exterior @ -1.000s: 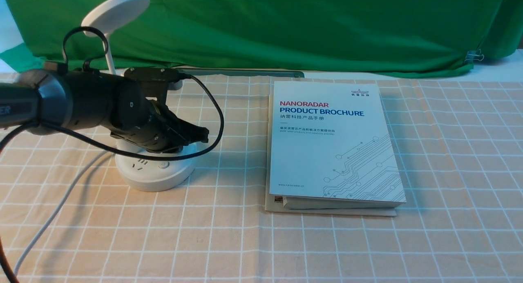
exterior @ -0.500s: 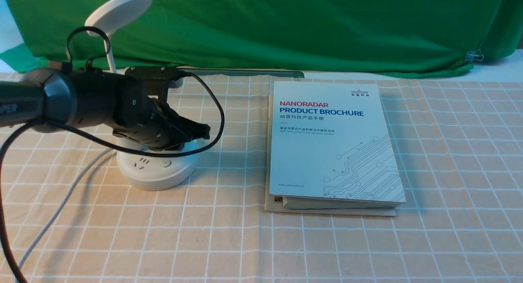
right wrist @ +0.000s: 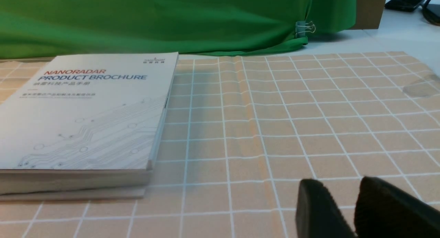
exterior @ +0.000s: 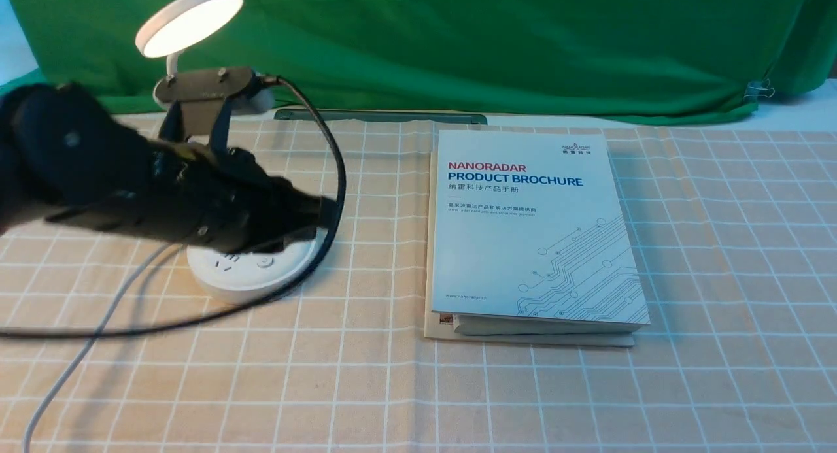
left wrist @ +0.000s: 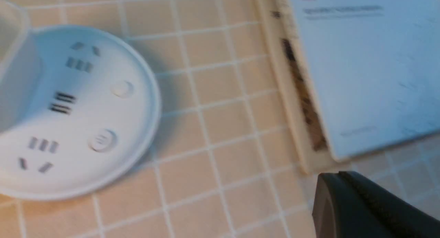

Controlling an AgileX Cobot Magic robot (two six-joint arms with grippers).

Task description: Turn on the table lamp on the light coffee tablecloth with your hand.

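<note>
The table lamp stands at the left on the light coffee tablecloth (exterior: 392, 374). Its disc head (exterior: 189, 18) glows warm white. Its round base (exterior: 252, 270) shows sockets and a button; in the left wrist view the base (left wrist: 86, 111) shows two round buttons. My left gripper (exterior: 324, 211), motion-blurred, is shut and empty, hovering well above the table in front of the base; in its own view the fingertips (left wrist: 330, 186) are at the brochure's near left corner. My right gripper (right wrist: 343, 186) is slightly open and empty, low over the cloth, out of the front view.
A white "Nanoradar Product Brochure" book (exterior: 533, 224) lies right of the lamp on a second booklet. The lamp's white cord (exterior: 65, 368) runs off to the front left. A green draped cloth (exterior: 458, 48) hangs along the back edge.
The lamp head has lit up. My left arm has rotated and drawn back to the left, its bracket and gripper now raised.
</note>
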